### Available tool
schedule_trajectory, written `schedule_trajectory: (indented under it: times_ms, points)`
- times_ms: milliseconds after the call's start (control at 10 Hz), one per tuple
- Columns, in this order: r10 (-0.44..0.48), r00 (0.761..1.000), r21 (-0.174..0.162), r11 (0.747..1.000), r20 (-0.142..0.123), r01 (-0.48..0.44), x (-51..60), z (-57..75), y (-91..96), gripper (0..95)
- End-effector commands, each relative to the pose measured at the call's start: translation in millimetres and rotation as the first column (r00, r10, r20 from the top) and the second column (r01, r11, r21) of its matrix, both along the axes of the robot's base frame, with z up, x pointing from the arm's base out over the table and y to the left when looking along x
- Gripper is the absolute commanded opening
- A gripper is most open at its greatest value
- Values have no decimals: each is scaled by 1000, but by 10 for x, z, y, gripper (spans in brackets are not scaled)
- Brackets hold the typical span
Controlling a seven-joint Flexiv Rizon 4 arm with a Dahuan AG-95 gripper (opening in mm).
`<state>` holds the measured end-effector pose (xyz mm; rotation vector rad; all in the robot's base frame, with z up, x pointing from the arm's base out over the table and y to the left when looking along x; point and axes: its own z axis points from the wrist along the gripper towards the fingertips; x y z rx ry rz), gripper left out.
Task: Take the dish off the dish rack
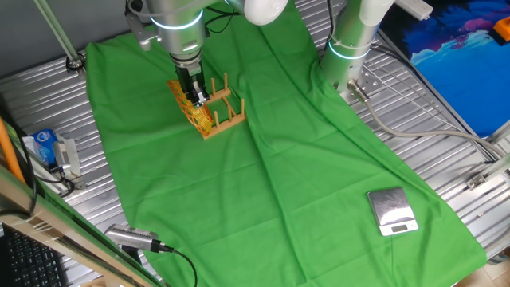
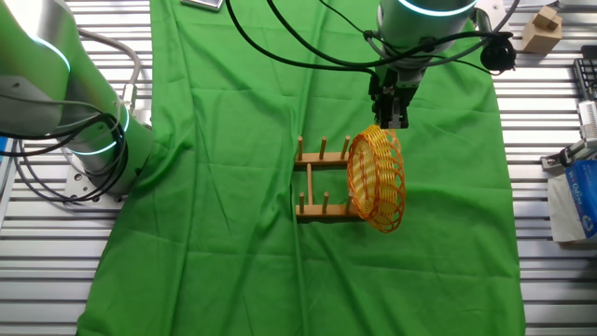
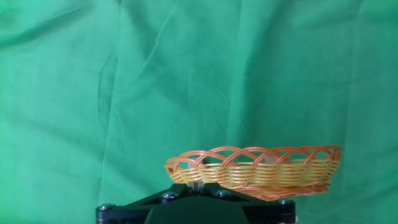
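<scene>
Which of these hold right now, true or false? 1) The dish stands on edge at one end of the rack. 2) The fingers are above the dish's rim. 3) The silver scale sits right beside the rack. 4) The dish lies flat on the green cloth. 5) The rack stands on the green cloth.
1) True: the dish stands upright at the end of the dish rack.
2) True: the gripper is at the dish's top rim; whether the fingers have closed on it cannot be told.
3) False: the scale lies far off, near the cloth's other end.
4) False: it stands on edge in the rack.
5) True: the rack rests on the green cloth.
</scene>
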<state>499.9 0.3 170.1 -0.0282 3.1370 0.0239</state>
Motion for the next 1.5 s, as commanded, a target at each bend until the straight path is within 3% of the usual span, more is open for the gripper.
schedule_trajectory:
  times_ms: [100,1000,1500]
  points:
    - [0,1000,-2,1000,0,0,1,-1,-3,0]
    - [32,999,-4,999,0,-32,-3,-2,-2,0]
    - [154,988,-3,988,7,-154,-14,16,-71,0]
